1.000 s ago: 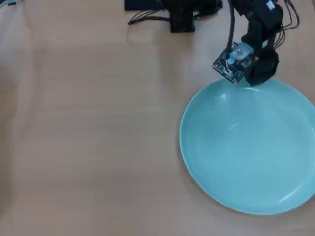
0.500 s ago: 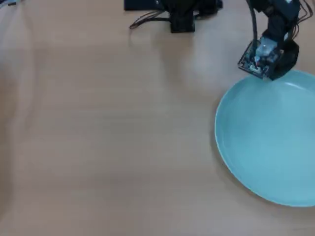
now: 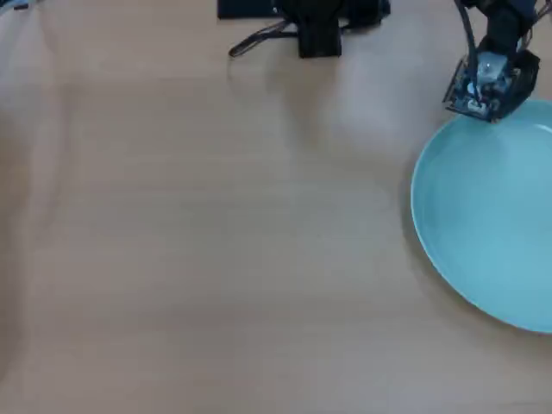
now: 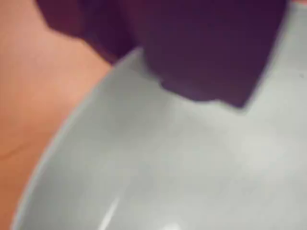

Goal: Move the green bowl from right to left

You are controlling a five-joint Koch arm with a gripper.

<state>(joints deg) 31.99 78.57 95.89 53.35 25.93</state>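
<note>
The green bowl [image 3: 487, 216] is a wide, shallow, pale mint dish at the right edge of the overhead view, partly cut off by the frame. My black gripper [image 3: 493, 112] is at its far rim. In the blurred wrist view the bowl [image 4: 182, 172] fills most of the frame. The gripper [image 4: 138, 53] straddles the rim, with one dark jaw over the inside and the other outside. No gap shows between the jaws and the rim.
The light wooden table [image 3: 216, 241] stretches to the left of the bowl. The arm's black base [image 3: 317, 26] and a cable [image 3: 254, 41] are at the far edge, top middle.
</note>
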